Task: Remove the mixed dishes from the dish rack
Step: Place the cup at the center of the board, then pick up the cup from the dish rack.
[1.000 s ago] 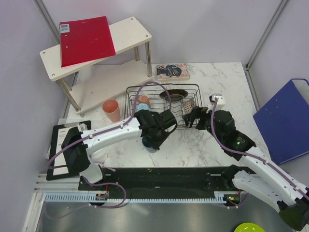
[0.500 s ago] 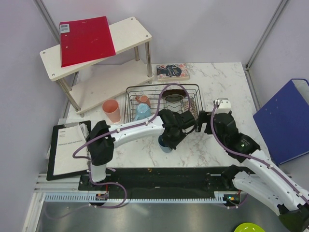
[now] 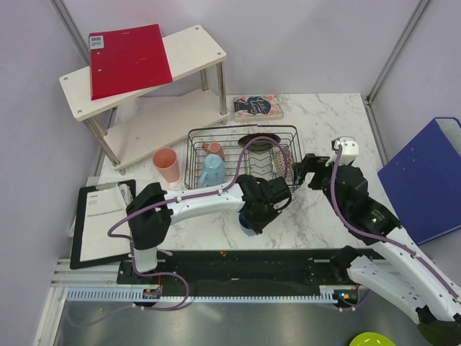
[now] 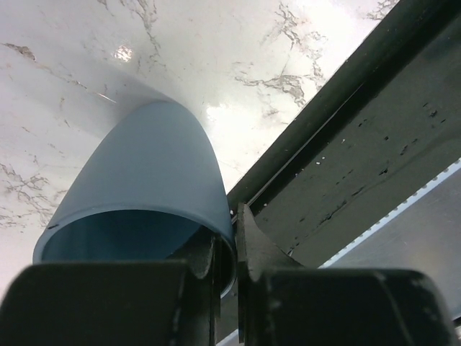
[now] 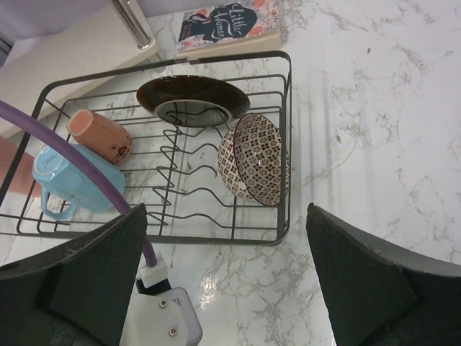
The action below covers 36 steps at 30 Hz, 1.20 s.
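Nearest: left claw (image 4: 227, 249), clenched on the rim of the blue cup (image 4: 137, 180), one finger inside, one outside, a wall pinch suited to a handleless cup. Holds it tilted, base toward the counter (image 4: 72, 65) just beneath, apparently for setting down; contact impossible to tell. Farther out: right claw (image 3: 308, 171), spread wide, grasping nothing, poised with the dish rack (image 5: 284, 144) just ahead. Closest before it, red-speckled bowl (image 5: 253, 160) propped on edge among the dividers, likely next; beyond, dark plate (image 5: 193, 97); off to its left, light-blue mug (image 5: 68, 176) and small pale cup (image 5: 101, 135). Salmon-pink tumbler (image 3: 167, 164) already out, well left of both claws.
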Each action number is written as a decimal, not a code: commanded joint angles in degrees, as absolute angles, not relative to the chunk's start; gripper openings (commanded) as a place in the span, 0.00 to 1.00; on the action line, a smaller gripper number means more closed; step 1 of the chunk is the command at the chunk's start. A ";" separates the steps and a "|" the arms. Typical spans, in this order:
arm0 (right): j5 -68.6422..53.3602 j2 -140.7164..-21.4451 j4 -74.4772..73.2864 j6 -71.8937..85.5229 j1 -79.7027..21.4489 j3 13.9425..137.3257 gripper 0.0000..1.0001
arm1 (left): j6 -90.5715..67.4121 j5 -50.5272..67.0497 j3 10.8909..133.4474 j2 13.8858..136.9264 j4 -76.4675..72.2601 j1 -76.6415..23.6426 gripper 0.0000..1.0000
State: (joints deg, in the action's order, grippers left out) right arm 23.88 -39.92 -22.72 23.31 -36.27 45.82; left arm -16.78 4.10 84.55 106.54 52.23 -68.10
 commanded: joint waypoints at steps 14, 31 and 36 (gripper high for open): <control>29.44 -37.62 -24.87 21.01 -36.47 55.28 0.98 | -16.70 1.76 84.46 101.69 51.32 -68.47 0.54; 30.59 -33.58 -24.78 21.18 -36.47 57.13 0.98 | -19.83 -29.08 97.30 91.41 59.59 -63.56 0.99; 30.94 -32.96 -24.44 21.27 -36.39 55.38 0.98 | -29.78 -26.12 88.54 85.28 54.26 -49.35 0.99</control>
State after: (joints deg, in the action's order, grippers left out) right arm 29.69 -33.41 -25.23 21.63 -36.27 55.16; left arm -20.53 -23.68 95.18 90.30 57.32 -58.96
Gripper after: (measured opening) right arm 0.982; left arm 0.991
